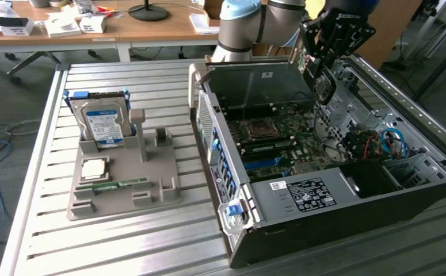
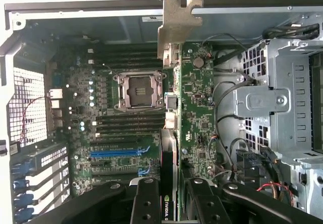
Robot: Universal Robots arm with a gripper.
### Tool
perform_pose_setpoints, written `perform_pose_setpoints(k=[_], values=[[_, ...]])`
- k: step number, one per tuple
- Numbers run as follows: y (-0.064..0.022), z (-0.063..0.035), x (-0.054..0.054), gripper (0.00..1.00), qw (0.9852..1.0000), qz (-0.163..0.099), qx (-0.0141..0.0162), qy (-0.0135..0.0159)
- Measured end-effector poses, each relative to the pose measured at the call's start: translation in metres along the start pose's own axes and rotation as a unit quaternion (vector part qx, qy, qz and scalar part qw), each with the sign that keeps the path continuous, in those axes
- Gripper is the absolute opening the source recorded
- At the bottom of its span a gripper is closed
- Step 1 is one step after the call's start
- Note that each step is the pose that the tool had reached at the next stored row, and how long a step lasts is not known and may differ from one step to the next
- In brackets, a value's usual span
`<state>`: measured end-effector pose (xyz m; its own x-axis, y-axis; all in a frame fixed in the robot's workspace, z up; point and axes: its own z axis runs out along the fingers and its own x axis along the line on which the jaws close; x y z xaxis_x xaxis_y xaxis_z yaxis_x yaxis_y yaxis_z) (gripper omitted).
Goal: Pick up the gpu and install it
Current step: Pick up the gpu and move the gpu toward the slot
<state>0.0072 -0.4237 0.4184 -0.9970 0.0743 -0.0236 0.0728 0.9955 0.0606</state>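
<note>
Over the open computer case [image 1: 273, 213], the gpu [image 2: 169, 168] stands edge-on, clamped between the jaws.

gpu [image 2: 169, 156] lower end cut off, fingers [image 2: 145, 204] partly cropped

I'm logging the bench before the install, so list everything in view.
computer case: one, dark grey, open, on the table
tray: one, grey, beside the case
hard drive: one, silver and blue, upright in the tray
processor: one, silver, on the tray
memory stick: one, green, flat on the tray
table: one, silver slats, under everything
desk: one, wooden, behind the table
gpu: one, dark with metal bracket, over the open case
gripper: one, black, shut on the gpu
</note>
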Motion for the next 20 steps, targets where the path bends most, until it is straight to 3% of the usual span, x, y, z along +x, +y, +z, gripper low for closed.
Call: perform_pose_setpoints(k=[6,10,13,20], values=[[0.0002,0.0015,-0.004,0.26,1.0,0.0,-0.0005,0.0],[-0.0001,0.0077,-0.004,0.26,1.0,0.0,-0.0003,0.0],[0.0002,0.0117,-0.012,0.26,1.0,-0.006,-0.0003,0.0018],[0.0003,0.0162,-0.017,0.26,0.9999,-0.011,-0.0001,0.0042]])
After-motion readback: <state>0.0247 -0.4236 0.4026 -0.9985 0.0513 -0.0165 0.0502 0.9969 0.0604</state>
